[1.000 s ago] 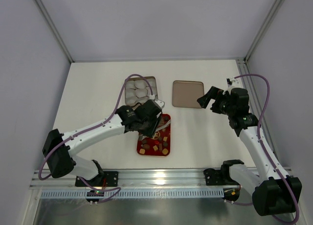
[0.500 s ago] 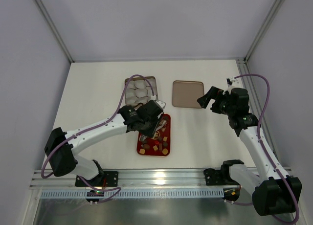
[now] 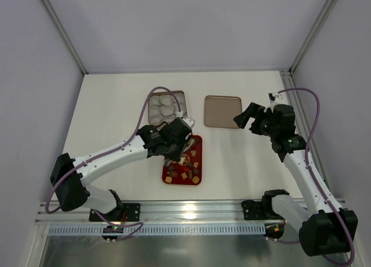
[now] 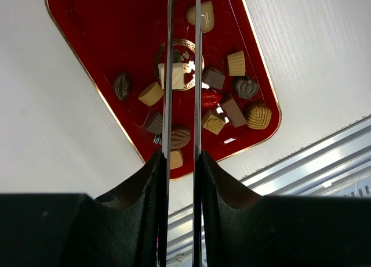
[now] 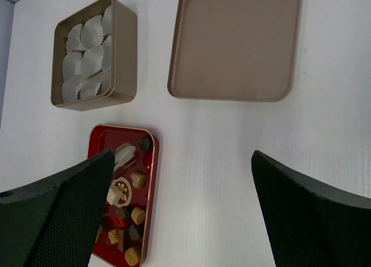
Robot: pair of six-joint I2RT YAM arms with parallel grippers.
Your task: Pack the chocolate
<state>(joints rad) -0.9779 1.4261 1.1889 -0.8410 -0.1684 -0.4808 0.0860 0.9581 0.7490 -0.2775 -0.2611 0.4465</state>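
Chocolate (image 4: 178, 75) small, light, easily marred; we'd pinch flat sides. Left hand (image 4: 182, 0) narrow, hold unclear; right hand (image 5: 182, 157) wide.

You get sharp reflections off the glossy red tray (image 4: 104, 23) with its gold rim. On it, the small brown and tan chocolates (image 4: 258, 115) look smooth and waxy. Beyond the tray, the square golden-brown tin (image 5: 124, 52) and flat golden-brown lid (image 5: 235, 43) show satin metal; the whitish cups (image 5: 87, 64) are crinkled matt paper. Under the tray, the white table (image 4: 324, 58) is matt, faintly grained.
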